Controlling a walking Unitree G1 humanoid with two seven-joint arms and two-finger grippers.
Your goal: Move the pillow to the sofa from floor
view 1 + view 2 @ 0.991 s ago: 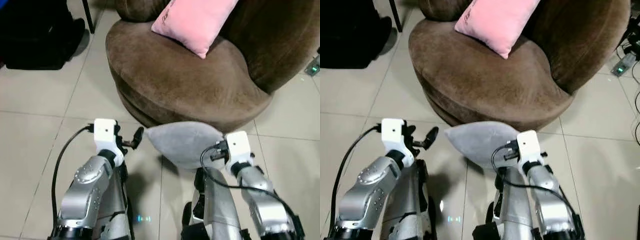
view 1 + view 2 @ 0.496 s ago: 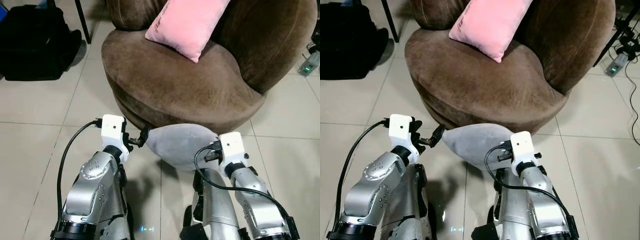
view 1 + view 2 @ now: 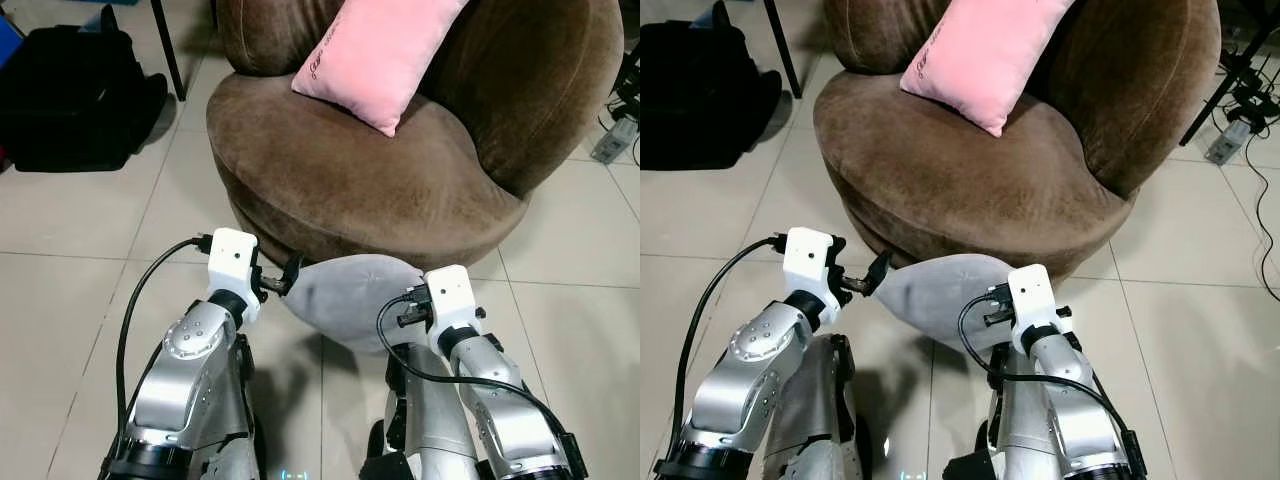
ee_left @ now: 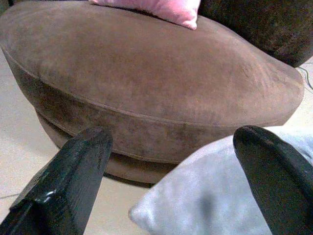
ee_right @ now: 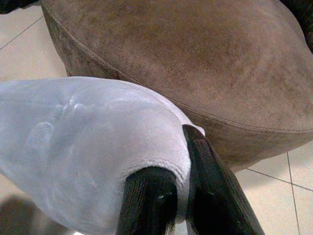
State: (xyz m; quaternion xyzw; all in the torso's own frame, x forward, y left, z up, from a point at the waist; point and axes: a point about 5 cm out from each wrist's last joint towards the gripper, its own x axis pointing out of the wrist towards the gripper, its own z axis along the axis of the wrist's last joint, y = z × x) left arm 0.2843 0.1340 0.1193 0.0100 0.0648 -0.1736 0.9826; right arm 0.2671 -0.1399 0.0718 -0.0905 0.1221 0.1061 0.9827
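Observation:
A grey pillow hangs just above the tiled floor, in front of the round brown sofa. My right gripper is shut on the pillow's right edge, pinching a fold of the fabric between its fingers. At the pillow's left corner my left gripper stands open. In the left wrist view its two black fingers are spread wide, with the pillow's corner low between them and the sofa's front behind.
A pink pillow leans against the sofa's backrest, leaving the front of the seat bare. A black bag and a thin black leg stand at the left. Cables and a power strip lie on the right.
My left gripper has closed in from the left until its open fingers reach the grey pillow's corner. The right gripper keeps its hold. The camera has shifted a little.

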